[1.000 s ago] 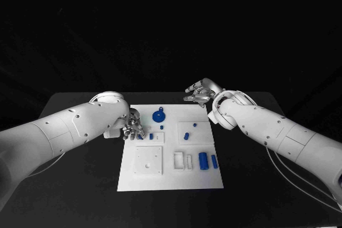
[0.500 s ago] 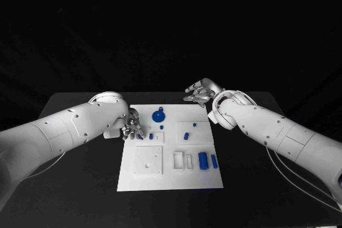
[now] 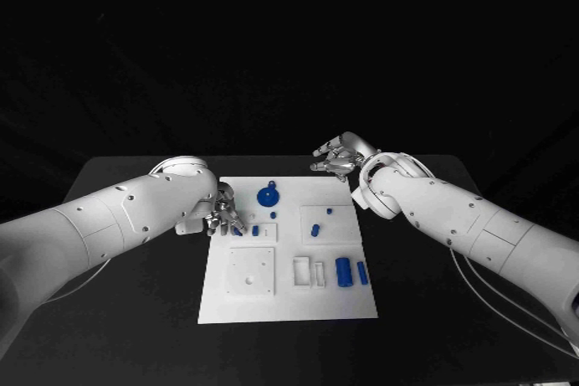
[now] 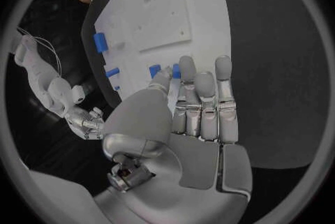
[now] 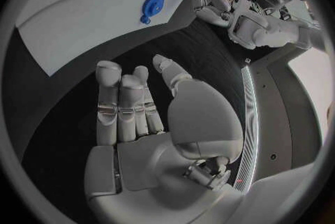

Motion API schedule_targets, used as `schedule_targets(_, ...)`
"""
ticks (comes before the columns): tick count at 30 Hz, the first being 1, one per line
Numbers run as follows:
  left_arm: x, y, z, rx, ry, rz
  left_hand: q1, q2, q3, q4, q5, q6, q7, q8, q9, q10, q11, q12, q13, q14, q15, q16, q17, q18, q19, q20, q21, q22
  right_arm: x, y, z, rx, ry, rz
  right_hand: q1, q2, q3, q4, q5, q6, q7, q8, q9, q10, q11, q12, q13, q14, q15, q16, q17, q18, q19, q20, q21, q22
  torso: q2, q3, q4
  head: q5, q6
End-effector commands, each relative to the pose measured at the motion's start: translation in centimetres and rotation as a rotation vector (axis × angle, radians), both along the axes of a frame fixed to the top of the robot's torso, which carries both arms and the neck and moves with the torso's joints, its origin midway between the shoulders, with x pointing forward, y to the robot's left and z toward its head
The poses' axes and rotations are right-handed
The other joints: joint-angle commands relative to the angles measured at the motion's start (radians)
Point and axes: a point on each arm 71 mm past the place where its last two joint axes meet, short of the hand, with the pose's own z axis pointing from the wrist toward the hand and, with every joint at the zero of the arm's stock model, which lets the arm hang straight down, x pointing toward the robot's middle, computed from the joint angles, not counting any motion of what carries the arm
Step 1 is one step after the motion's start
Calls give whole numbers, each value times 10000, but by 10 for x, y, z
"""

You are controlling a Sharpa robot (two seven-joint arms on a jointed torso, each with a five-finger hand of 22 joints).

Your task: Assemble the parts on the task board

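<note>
Left hand unmoved at task board left edge, fingertips pinching small blue part. Right hand idle beyond board, fingers together, empty.

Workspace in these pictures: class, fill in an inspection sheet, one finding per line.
Surface: black table.
Job's things: white task board; round blue part at its far end, two blue bars on its right side.
Clutter: nothing seen.
Hands: left hand at the board's left edge, fingertips by a small blue part; right hand past the far right corner, holding nothing.
Cables: white cable under the right arm.
Surroundings: dark.
</note>
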Motion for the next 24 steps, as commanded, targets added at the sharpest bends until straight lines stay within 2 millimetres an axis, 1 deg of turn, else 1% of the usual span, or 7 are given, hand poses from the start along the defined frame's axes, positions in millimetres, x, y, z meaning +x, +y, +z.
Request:
schedule_targets(1,-2,-2,-6,106,-90,40,-23,-85,-21,75,-59,-38,-8,15,-53,70,29,-3,2,87,-1,-28,-9,-24,94,-10,-60,189,0,1,0,-100,27,137,-82,-31,35,-7,44,-7,27,-36,3,-43,-55,-20,-2,8,-24,-47,-15,79,486,-27,-13,417,-2,-1,1,5,2)
schedule_targets(12,-2,-3,-6,92,-88,65,-76,-125,-122,192,-74,-19,-12,33,-108,70,26,0,3,87,-1,-25,-23,-29,112,-10,-95,192,0,2,-1,-99,36,142,-82,-31,35,-7,44,-7,27,-36,3,-43,-55,-20,-2,8,-24,-47,-15,79,486,-27,-13,417,4,5,1,-3,7)
schedule_targets(16,-2,-3,-6,86,-87,65,-88,-131,-140,221,-75,-13,-14,41,-115,74,25,2,4,87,-1,-23,-26,-30,116,-11,-102,193,0,2,-1,-98,39,143,-82,-31,35,-7,44,-7,27,-36,3,-43,-55,-20,-2,8,-24,-47,-15,79,486,-27,-13,417,3,8,0,-11,-9)
schedule_targets(19,-2,-3,-6,90,-75,62,-123,-158,-173,254,-85,-8,-11,47,-120,76,25,5,5,88,-2,-20,-27,-31,118,-11,-107,193,0,2,-1,-97,41,143,-82,-31,35,-7,44,-7,27,-36,3,-43,-55,-20,-2,8,-24,-47,-15,79,486,-27,-13,417,4,7,1,-13,-10)
schedule_targets(24,-2,-3,-6,118,-29,53,-240,-273,-293,345,-144,28,-14,66,-126,78,26,10,10,86,-1,-14,-29,-33,123,-10,-115,194,0,2,-1,-96,41,145,-82,-31,35,-7,44,-7,27,-36,3,-43,-55,-20,-2,8,-24,-47,-15,79,486,-27,-13,417,2,4,1,-15,-10)
